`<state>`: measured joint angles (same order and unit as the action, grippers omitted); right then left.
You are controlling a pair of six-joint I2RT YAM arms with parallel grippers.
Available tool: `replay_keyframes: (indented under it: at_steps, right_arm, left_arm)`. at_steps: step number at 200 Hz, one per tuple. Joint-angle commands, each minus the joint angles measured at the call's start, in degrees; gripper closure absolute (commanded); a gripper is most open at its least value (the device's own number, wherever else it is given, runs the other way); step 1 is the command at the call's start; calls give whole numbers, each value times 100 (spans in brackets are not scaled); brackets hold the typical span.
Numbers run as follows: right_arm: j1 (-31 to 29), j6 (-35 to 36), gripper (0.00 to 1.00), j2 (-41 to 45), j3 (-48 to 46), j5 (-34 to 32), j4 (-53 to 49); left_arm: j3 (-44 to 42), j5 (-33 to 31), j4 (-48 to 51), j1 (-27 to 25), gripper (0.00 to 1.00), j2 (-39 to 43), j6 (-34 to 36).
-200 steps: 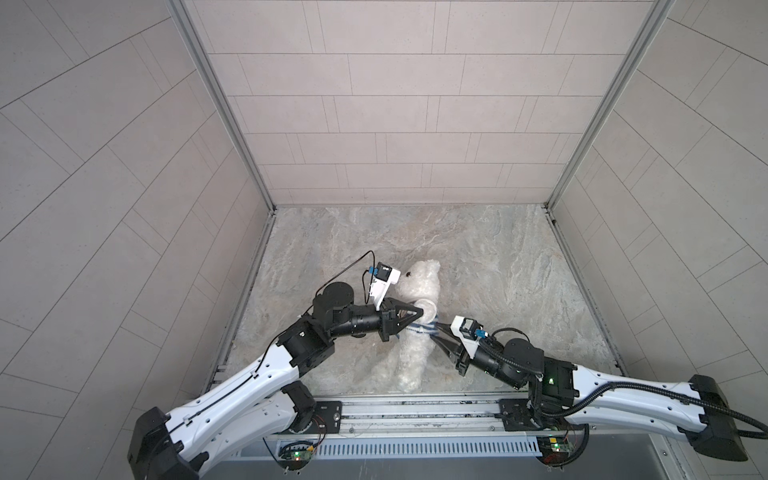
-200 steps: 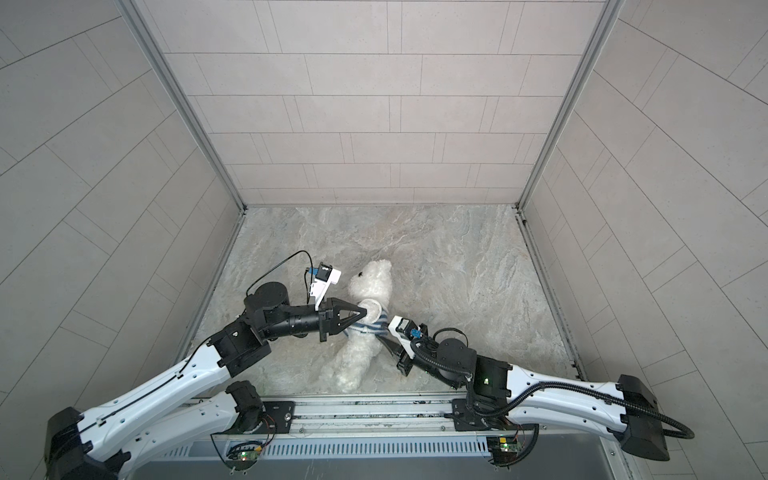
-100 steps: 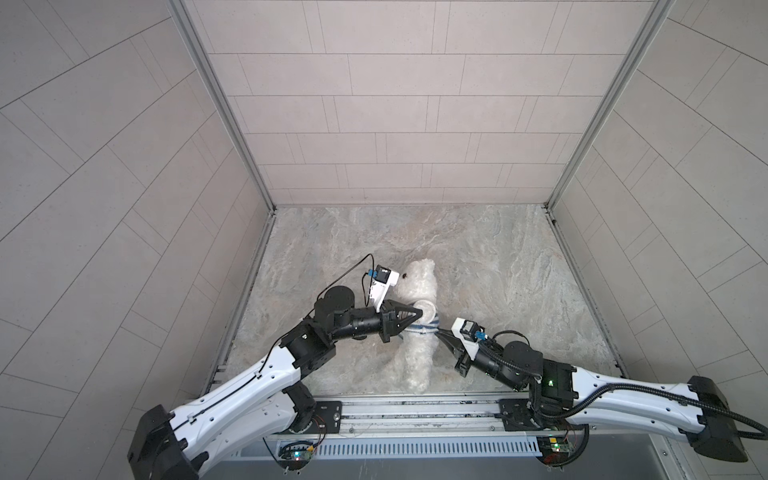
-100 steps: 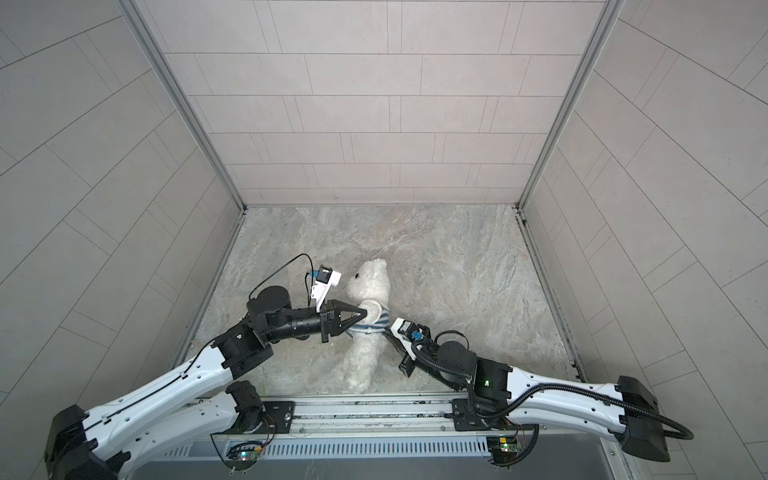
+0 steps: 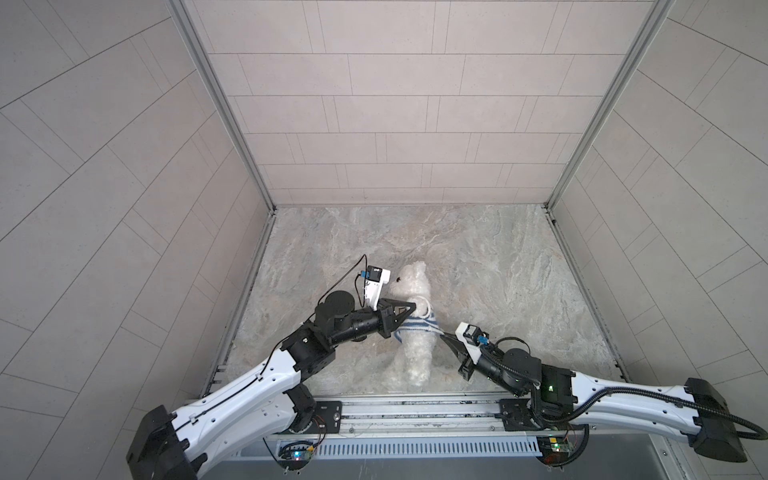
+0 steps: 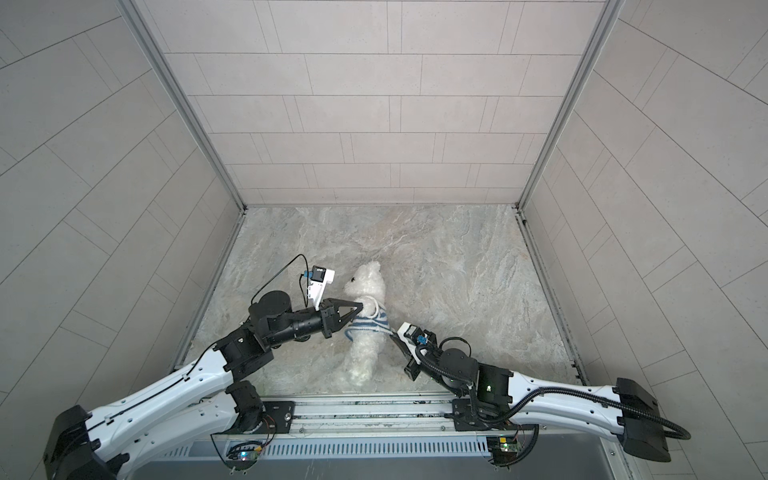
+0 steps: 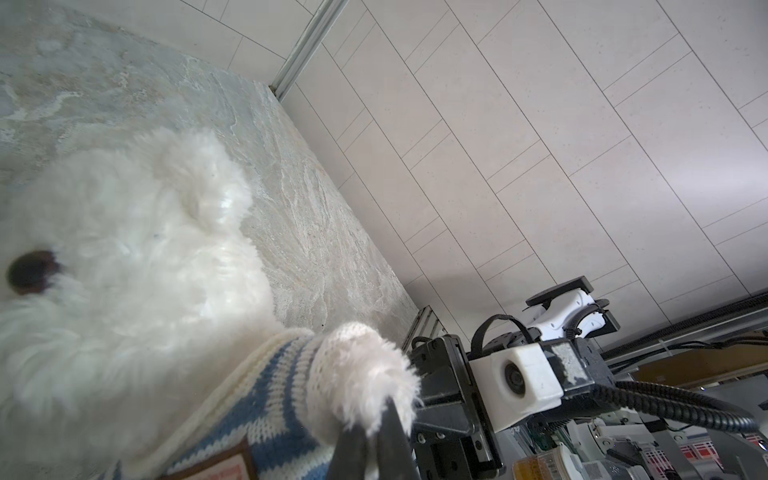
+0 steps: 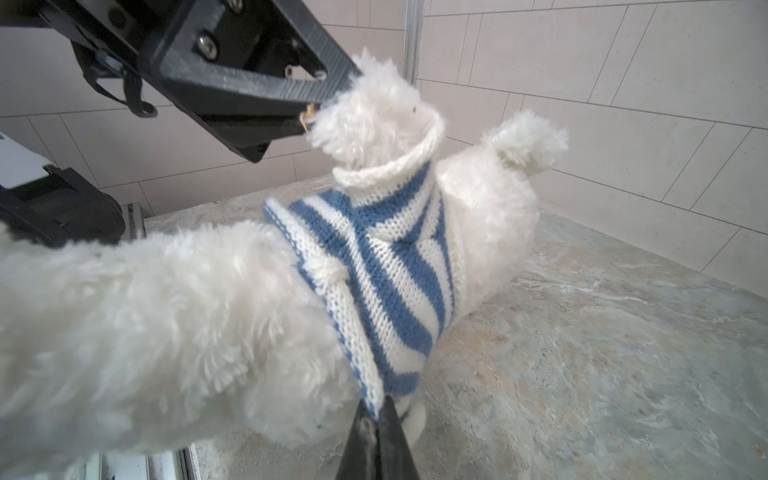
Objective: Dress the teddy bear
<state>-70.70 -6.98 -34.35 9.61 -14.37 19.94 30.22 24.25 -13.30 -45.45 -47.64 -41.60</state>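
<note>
The left end effector (image 5: 413, 306) is clamped shut on a paw of the small fluffy white plush teddy bear (image 5: 412, 359), reaching in from its 9 o'clock. The right end effector (image 5: 443, 335), at the bear's 3 o'clock, pinches the hem of the blue-and-white striped knitted shirt (image 5: 417, 326) around its torso. The bear is near the grey marbled worktop's (image 5: 498, 270) 6 o'clock edge, head towards 12 o'clock.
</note>
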Motion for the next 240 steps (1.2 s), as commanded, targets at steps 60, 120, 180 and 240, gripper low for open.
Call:
replay_keyframes:
  at_steps: [60, 120, 180, 240]
  right_arm:
    - [-82, -84, 100, -294, 5, 853, 317]
    - [-129, 53, 92, -805, 419, 1114, 440]
    - [-146, -14, 77, -196, 221, 1032, 782]
    - [-356, 262, 73, 860, 39, 359, 238]
  left_arm:
    - [-279, -534, -835, 37, 100, 384, 28]
    - [-504, -234, -1040, 29, 100, 450, -8]
    - [-201, 352, -187, 28, 100, 806, 742]
    - [593, 661, 1235, 30, 100, 1134, 1863]
